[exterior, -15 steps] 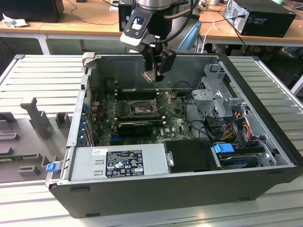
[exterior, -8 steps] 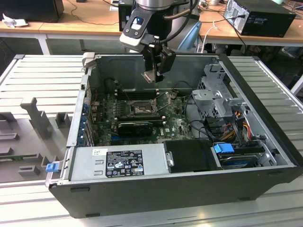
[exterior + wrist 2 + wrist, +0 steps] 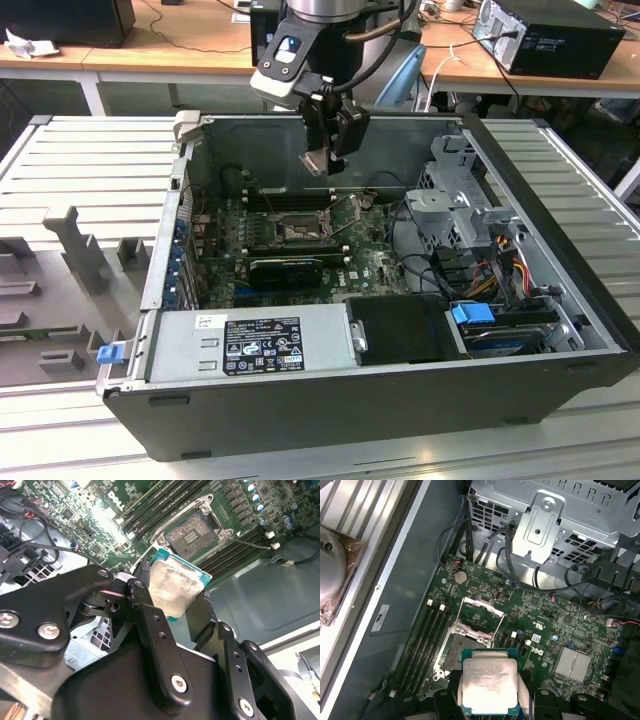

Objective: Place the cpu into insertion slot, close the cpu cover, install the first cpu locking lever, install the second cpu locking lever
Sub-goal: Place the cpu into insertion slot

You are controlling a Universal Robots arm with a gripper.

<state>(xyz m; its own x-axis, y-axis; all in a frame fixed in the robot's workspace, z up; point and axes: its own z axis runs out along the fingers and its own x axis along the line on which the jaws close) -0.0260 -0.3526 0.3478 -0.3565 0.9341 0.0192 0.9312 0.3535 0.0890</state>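
Note:
My gripper (image 3: 324,155) hangs above the open computer case, shut on the cpu (image 3: 317,161). In both wrist views the cpu (image 3: 489,682) (image 3: 174,586) is a flat square chip with a dull silver top and a green rim, pinched at two opposite edges by the black fingers (image 3: 145,587). Below it on the green motherboard lies the insertion slot (image 3: 192,532) (image 3: 462,641) (image 3: 297,232), uncovered, its near part hidden behind the chip in the first wrist view. The cpu cover (image 3: 482,605) stands swung open at the slot's far side. A thin locking lever (image 3: 498,626) sticks up beside it.
Memory slots (image 3: 427,635) flank the socket. A metal drive cage (image 3: 460,200) with cables fills the case toward the exterior view's right. A power supply (image 3: 250,345) spans the front and a black card (image 3: 285,268) lies near the socket. Grey fixtures (image 3: 80,245) stand outside the case.

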